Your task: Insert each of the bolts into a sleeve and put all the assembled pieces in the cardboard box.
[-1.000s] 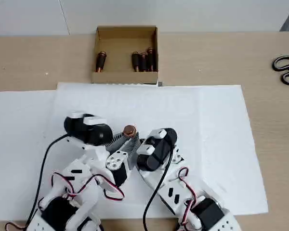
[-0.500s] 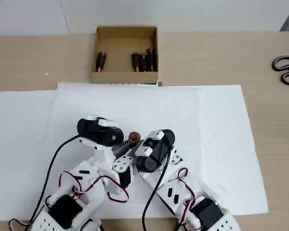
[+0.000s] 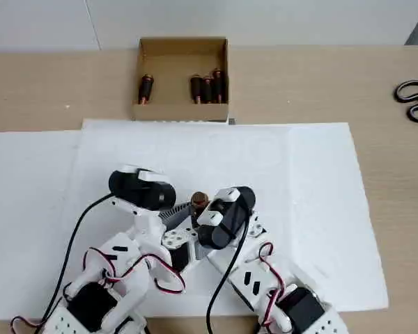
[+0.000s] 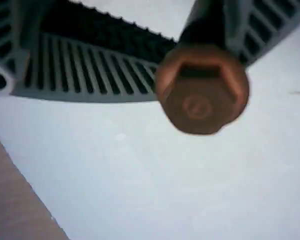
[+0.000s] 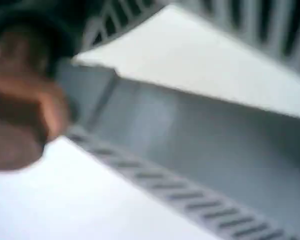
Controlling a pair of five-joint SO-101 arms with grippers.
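- The left hand [image 3: 187,207] hangs over the white paper sheet [image 3: 313,181], low in the middle of the high view. It is clamped on a dark sleeve [image 4: 206,22].
- In the left wrist view the sleeve stands between a ribbed grey finger [image 4: 90,70] and a second grey finger.
- A copper bolt [image 4: 200,95] shows its hexagonal head at the near end of the sleeve, touching it. From above, that head [image 3: 199,200] lies between the two arms' wrists.
- The right hand [image 3: 197,217] is just beside the left one, at the same piece. I cannot tell whether it is apart or together. Its own wrist view is a blur of grey, with a copper patch at one edge.
- The cardboard box [image 3: 181,111] stands on the far side of the tabletop [image 3: 320,83], just beyond the far edge of the paper.
- Four assembled pieces lie in the box. One is alone toward the left [image 3: 146,88], and three are packed side by side toward the right [image 3: 207,88].
- A pair of scissors [image 3: 412,97] lies at the tabletop's right edge, well apart from the arms and the box.
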